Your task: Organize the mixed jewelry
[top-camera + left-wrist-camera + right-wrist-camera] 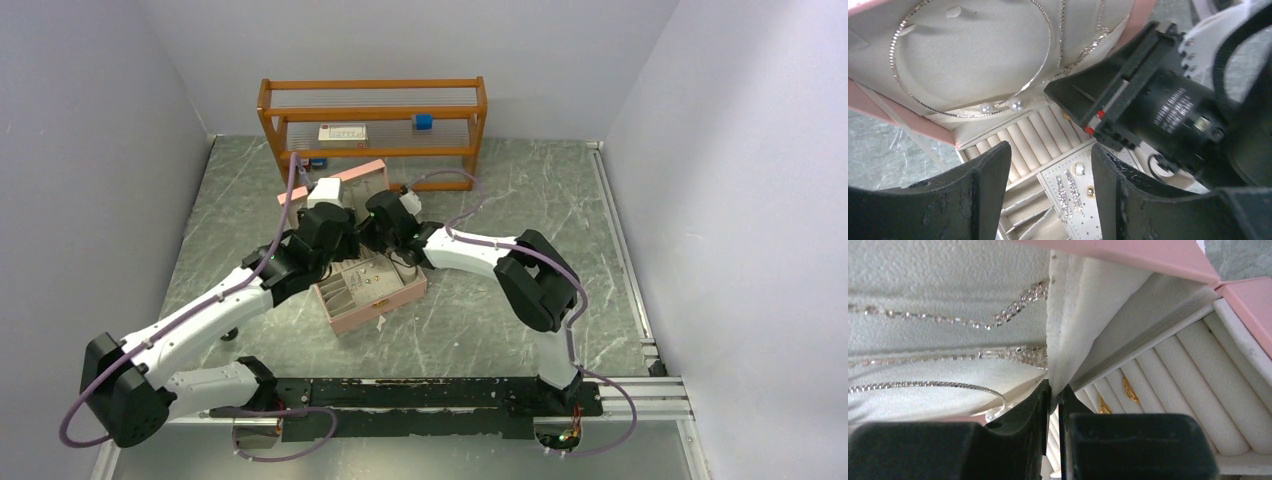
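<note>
Pink jewelry box (368, 296) sits open on the grey marbled table (540, 190), its lid tipped back toward the orange wooden shelf rack (372, 96) behind it. Both arms meet over the box's back edge.

Left gripper (1050, 151) hangs above the box tray with its fingers spread wide and nothing between them. Below it, inside the box: a row of cream ring rolls (1029, 139), and nearer than those a perforated pad with two long crystal drop earrings (1068, 192). Two pearl necklace ends sit at the foot of the box lid. A thin rhinestone necklace (896, 70) loops across the lid lining.

Right gripper (1052, 396) is at the box's hinge line, fingers almost together. The lower edge of the white fabric lid flap (1083, 315) runs down into the narrow gap, so it looks pinched. Two small gold pieces (1129, 389) are wedged in the box's ring rolls just right of that grip.
</note>
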Robot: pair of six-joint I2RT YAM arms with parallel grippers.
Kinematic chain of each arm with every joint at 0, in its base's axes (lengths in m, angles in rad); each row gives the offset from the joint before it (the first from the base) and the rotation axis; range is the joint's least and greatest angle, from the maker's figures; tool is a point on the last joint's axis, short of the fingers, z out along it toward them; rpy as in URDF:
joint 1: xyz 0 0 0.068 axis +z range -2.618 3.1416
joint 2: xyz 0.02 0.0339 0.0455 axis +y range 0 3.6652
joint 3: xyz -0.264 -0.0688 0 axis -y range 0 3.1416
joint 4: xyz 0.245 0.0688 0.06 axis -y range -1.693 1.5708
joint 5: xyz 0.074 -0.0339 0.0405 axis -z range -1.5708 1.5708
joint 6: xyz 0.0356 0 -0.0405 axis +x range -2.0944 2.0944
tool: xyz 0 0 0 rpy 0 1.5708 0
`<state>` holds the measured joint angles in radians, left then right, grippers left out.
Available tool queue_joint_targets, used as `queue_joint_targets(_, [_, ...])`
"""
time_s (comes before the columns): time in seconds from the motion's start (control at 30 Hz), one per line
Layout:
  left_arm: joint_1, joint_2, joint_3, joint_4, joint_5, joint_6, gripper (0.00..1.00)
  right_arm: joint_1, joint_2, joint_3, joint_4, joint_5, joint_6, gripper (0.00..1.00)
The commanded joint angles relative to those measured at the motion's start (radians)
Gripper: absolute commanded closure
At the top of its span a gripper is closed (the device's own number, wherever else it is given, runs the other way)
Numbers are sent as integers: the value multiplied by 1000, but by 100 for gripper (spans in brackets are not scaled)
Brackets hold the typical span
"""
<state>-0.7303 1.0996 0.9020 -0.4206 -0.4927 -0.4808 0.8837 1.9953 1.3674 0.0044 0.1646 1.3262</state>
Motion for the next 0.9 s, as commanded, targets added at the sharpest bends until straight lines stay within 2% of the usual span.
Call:
queue_joint_targets(0.0, [3,69,49,34,-95,-36,37,9,-53,-67,45,-58,-57,87])
queue_joint_targets(0.1, [15,125,73,19,-131,-69,40,8,-71,-98,88,-75,-77,88])
queue_joint_targets(0.33, [85,215,101,62,-105,-79,44,0,-55,-117,116,-124,-90,89])
queue_joint_targets(0.57, [168,257,102,107,-47,-84,47,-5,-7,-60,95,-139,-107,90])
queue_joint_targets(0.87, [186,289,110,184,-69,-102,48,-5,28,-19,86,-172,-150,90])
